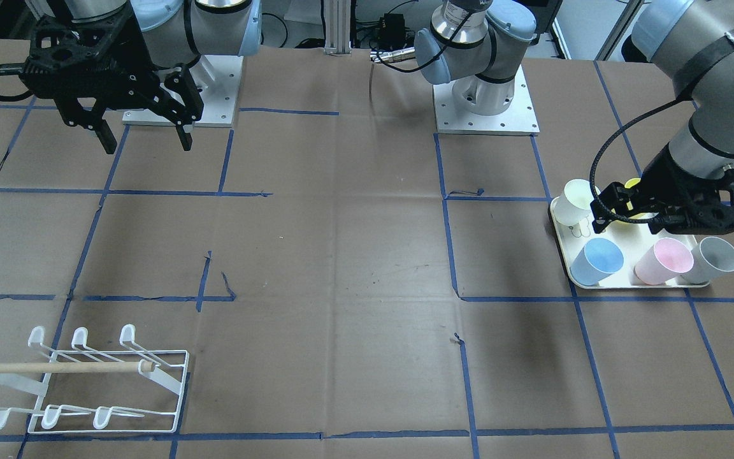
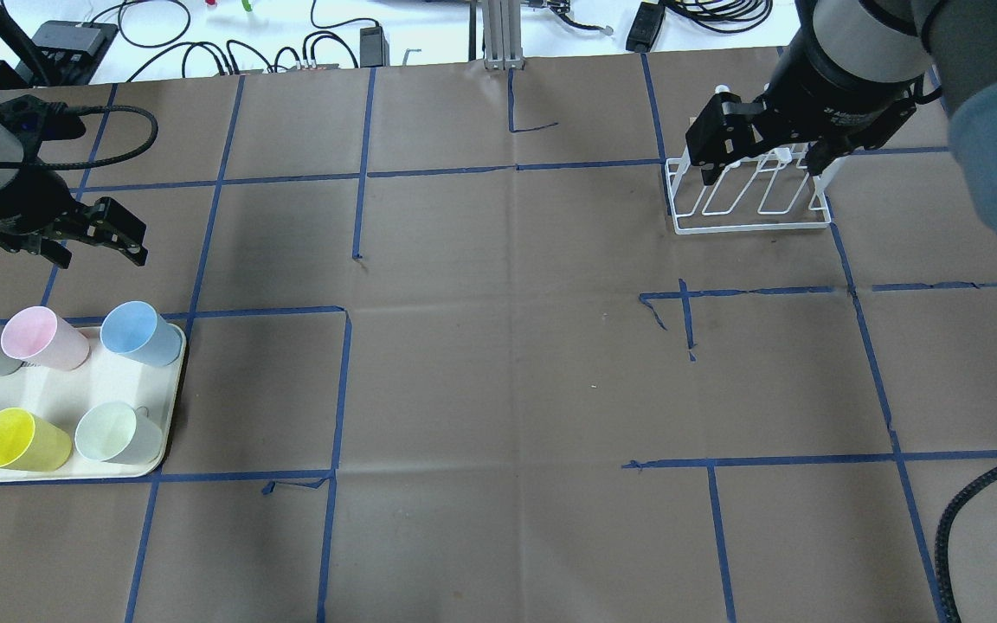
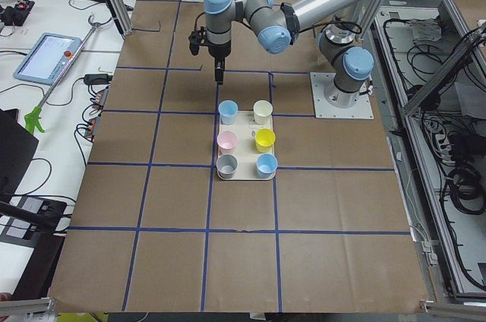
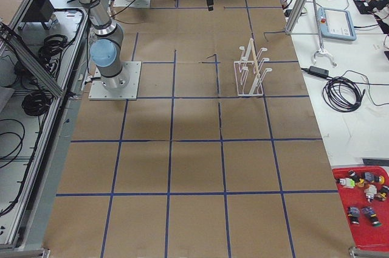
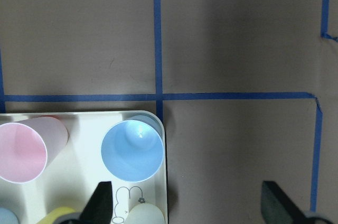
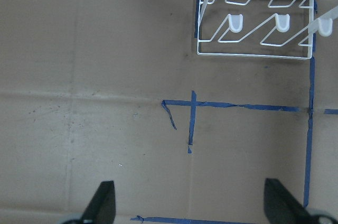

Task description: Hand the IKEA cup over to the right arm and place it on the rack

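Nearest the front-facing camera, at lower left, stands the bare rack (image 1: 86,367). At right, IKEA cups (image 1: 663,260) crowd the tray (image 1: 628,281), none lifted. Left jaws hover apart just above them; right jaws hang apart at upper left. Descending among such close neighbours, a finger could tip the wrong cup.

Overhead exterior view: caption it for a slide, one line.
Both tools open and empty: left tool by the tray of cups, right tool by the wire rack.

Brown table (image 2: 507,346) gridded with blue tape (image 2: 775,460), white bench (image 4: 358,63) with black cables (image 4: 333,90), red tray (image 4: 364,237)
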{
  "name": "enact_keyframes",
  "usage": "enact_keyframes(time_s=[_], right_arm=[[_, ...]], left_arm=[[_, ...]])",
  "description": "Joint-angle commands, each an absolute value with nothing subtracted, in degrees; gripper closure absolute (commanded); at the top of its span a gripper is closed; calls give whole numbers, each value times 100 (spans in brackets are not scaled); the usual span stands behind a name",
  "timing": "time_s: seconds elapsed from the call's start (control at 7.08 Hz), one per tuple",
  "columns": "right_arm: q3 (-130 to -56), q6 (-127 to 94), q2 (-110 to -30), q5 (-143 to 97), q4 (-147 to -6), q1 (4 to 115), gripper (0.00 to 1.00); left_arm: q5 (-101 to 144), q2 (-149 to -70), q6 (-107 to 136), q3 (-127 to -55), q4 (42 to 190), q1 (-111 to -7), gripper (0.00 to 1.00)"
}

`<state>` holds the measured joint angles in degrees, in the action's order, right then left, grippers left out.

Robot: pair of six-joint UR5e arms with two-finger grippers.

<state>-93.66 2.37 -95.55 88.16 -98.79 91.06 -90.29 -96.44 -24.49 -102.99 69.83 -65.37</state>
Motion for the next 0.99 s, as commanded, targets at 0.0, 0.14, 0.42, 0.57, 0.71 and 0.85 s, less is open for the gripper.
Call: enact_keyframes(time_s=[0.0, 0.14, 0.42, 0.57, 0.71, 0.85], right_arm=[[-9360, 237, -9562, 8815, -9879, 9105, 0], [-9369, 237, -9562, 8815, -9879, 9105, 0], [-9369, 237, -9562, 8815, -9879, 9105, 0], [-9360, 237, -9562, 8815, -9879, 9105, 0], [-9360, 237, -9562, 8815, -9888, 9105, 0], [-9378, 237, -9562, 8815, -9879, 9105, 0]], left_arm=[[-9018, -9861, -2461, -10729, 6288, -6407, 1], [-9018, -9896, -2444, -10966, 5954, -6399, 1], [-9009, -10054, -2435, -11467, 5234, -6398, 1], [-9017, -10107, -2443, -11600, 4995, -6398, 1], [-9026, -10107, -2426, -11619, 5010, -6407, 1], [-9044, -10116, -2426, -11680, 5053, -6407, 1]])
